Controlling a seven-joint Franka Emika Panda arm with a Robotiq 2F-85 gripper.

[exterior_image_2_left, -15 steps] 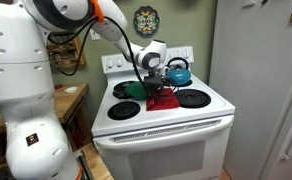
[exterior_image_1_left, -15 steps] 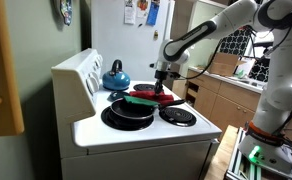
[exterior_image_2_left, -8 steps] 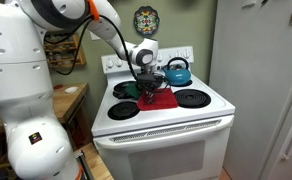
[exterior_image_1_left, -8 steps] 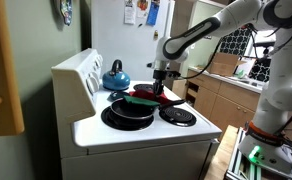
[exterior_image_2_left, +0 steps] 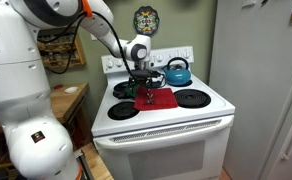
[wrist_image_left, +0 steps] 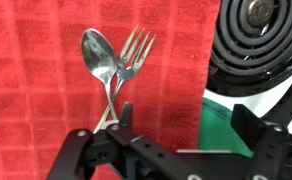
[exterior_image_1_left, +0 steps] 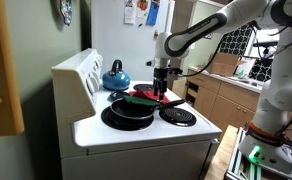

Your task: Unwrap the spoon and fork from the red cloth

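Observation:
The red cloth (wrist_image_left: 46,90) lies spread flat on the stove top and fills the left of the wrist view. A metal spoon (wrist_image_left: 99,57) and a fork (wrist_image_left: 136,50) lie uncovered on it, their handles crossing and running under the gripper body. My gripper (wrist_image_left: 186,118) hangs just above the cloth, open, with nothing between its fingers (wrist_image_left: 127,112). In both exterior views the gripper (exterior_image_1_left: 162,86) (exterior_image_2_left: 142,88) hovers over the red cloth (exterior_image_1_left: 158,98) (exterior_image_2_left: 159,100) in the middle of the stove.
A green plate-like object lies beside the red cloth, partly over a black frying pan (exterior_image_1_left: 126,113). A coil burner (wrist_image_left: 266,40) is close by. A blue kettle (exterior_image_1_left: 114,76) (exterior_image_2_left: 176,71) stands at the back of the white stove (exterior_image_2_left: 166,125).
The gripper has gone from shut on the cloth to open, letting the red cloth go. It has shifted slightly and the cloth now lies flatter.

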